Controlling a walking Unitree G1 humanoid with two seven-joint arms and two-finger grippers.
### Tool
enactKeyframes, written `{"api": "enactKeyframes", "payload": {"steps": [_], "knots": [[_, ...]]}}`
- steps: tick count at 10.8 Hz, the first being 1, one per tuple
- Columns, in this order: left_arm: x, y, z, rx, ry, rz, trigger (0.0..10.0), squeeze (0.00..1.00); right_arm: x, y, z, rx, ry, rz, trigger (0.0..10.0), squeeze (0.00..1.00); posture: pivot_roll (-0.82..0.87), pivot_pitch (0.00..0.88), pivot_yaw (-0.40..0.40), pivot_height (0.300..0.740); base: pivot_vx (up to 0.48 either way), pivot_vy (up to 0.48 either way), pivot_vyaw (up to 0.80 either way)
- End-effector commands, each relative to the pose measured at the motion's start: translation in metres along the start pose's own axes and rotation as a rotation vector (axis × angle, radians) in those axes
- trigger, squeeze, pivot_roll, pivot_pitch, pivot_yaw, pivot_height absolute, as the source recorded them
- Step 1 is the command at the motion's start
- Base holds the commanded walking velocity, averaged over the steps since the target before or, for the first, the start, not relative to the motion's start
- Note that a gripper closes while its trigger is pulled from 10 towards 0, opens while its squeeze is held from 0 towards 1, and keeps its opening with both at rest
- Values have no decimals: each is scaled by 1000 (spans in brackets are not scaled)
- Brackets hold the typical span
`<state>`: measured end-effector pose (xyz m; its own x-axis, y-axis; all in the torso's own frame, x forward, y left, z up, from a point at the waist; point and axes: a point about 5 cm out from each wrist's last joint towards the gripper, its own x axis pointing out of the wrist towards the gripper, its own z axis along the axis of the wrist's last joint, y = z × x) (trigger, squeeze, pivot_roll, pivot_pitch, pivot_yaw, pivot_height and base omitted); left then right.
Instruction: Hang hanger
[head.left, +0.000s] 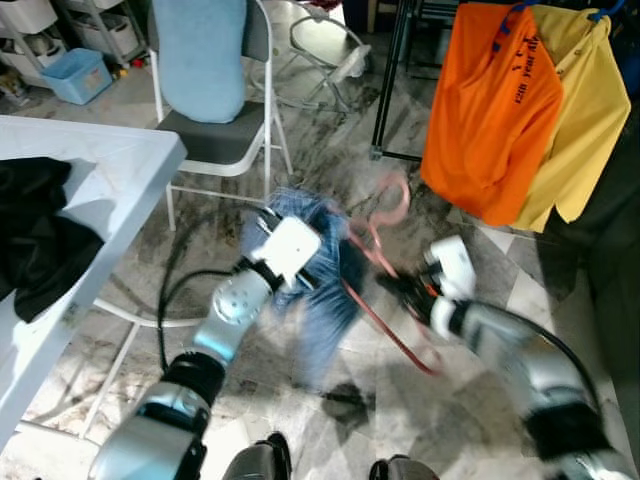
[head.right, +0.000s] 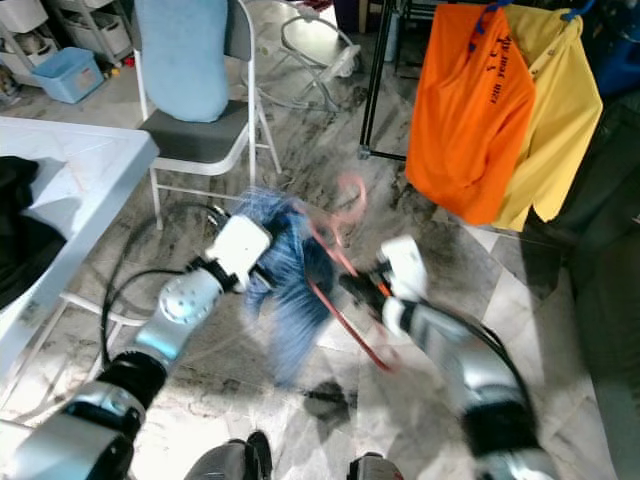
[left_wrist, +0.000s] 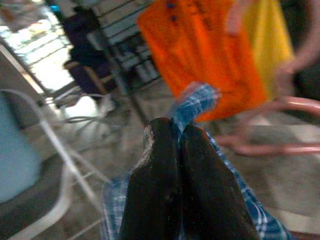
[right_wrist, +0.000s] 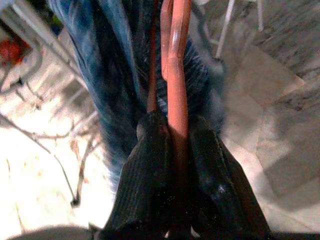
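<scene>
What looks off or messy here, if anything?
The blue checked shirt hangs bunched and lopsided, barely on the pink hanger. The left gripper pinches its cloth and the right gripper clamps the hanger. A black garment sprawls over the white table.

1 pink hanger (head.left: 378, 262), 1 blue plaid shirt (head.left: 318, 275), 2 hung shirts: orange (head.left: 490, 110), yellow (head.left: 580, 110); 2 chairs (head.left: 215, 135).
</scene>
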<state>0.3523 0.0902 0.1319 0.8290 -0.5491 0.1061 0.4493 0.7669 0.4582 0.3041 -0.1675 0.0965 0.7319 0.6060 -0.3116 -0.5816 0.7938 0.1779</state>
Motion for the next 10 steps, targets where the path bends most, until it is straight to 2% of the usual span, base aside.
{"api": "enactKeyframes", "payload": {"steps": [1,3,5,8,10], "knots": [[0,14,1,40,-4,66,10000,0,-7,3,-1,-31,11,37,10000,0,-76,130,47,740,0,0,0],[3,26,5,64,-7,130,10000,0,-25,-5,-15,-32,64,26,10000,0,-91,129,51,740,0,0,0],[6,30,10,51,-30,143,10000,0,-36,-10,-31,-15,113,13,10000,0,-90,131,49,740,0,0,0],[4,38,18,72,-98,153,10000,0,-33,-21,-51,72,158,-68,10000,0,-51,133,45,740,0,0,0],[-3,46,14,65,-89,175,10000,0,-30,-38,-52,200,107,-205,10000,0,-50,133,45,740,0,0,0]]}}
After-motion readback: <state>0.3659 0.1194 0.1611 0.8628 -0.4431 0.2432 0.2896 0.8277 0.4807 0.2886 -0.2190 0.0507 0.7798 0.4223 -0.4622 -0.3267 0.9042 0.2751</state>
